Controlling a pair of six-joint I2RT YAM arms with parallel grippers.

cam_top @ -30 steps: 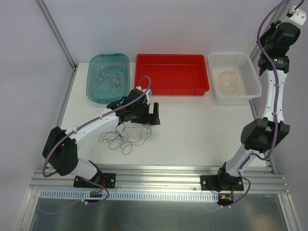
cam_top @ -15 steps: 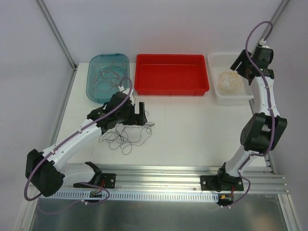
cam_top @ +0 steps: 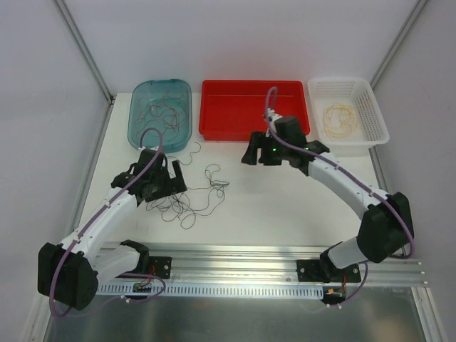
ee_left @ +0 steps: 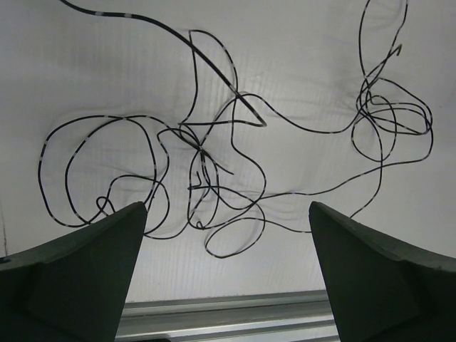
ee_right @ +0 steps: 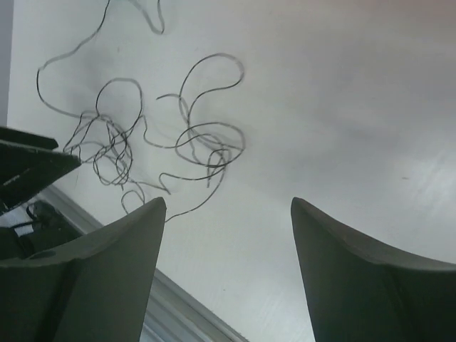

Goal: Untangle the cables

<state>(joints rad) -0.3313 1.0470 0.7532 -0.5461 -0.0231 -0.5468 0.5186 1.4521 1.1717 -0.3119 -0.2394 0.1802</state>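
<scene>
Toward the bench (cam_top: 285, 206) front edge, left of centre: cables (cam_top: 187, 198) lie tangled, spread along that edge. Left arm (cam_top: 107, 210) is nearer, jaws wide, empty, just left of it; right arm (cam_top: 342, 178) jaws open, empty, well right.

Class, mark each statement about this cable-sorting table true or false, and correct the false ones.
1. The yellow cables lie in the white basket. True.
2. The red tray holds the dark tangle. False: the tray looks empty; the tangle lies on the table.
3. The left gripper grips a cable. False: its jaws stand open, holding nothing.
4. The right gripper has open jaws. True.
5. The blue bin holds thin cables. True.
</scene>
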